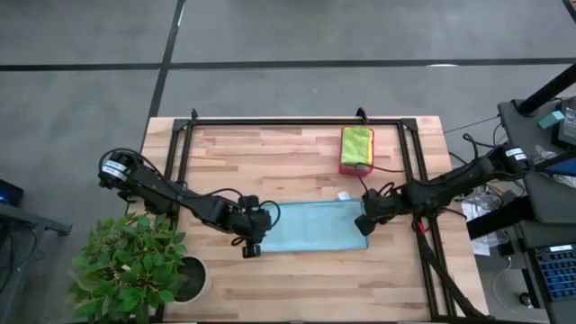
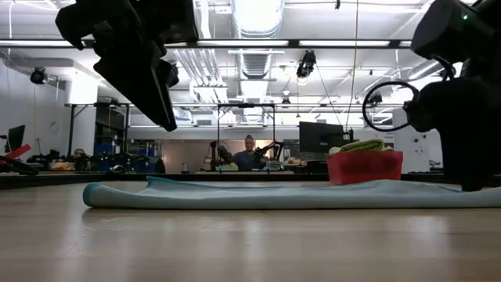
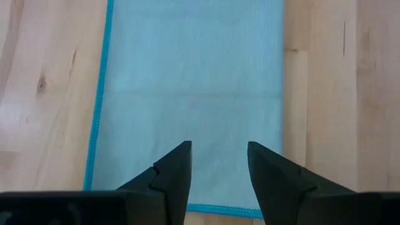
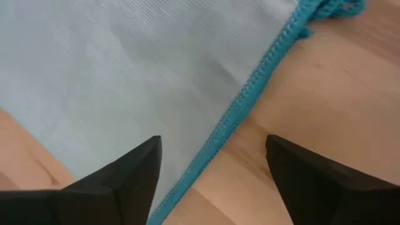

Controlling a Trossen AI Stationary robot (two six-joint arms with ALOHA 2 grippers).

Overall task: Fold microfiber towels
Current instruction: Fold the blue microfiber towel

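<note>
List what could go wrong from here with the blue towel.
1. The right gripper stands open across the light blue towel's stitched edge, so closing may pinch only the hem, and it could slip.
2. The left gripper hangs open over the opposite end; uneven lifts could skew the fold.

A pink-red tray [image 1: 346,167] is sitting near the far edge of the wooden worktop [image 1: 297,288]. A black metal frame [image 1: 297,120] is running along the worktop's far edge and down both sides. A leafy potted plant [image 1: 130,265] is standing at the near left corner. Cables [image 1: 486,193] are lying off the right side. In the low view, a person [image 2: 249,155] is sitting in the room beyond, near a dark monitor [image 2: 315,138].
</note>
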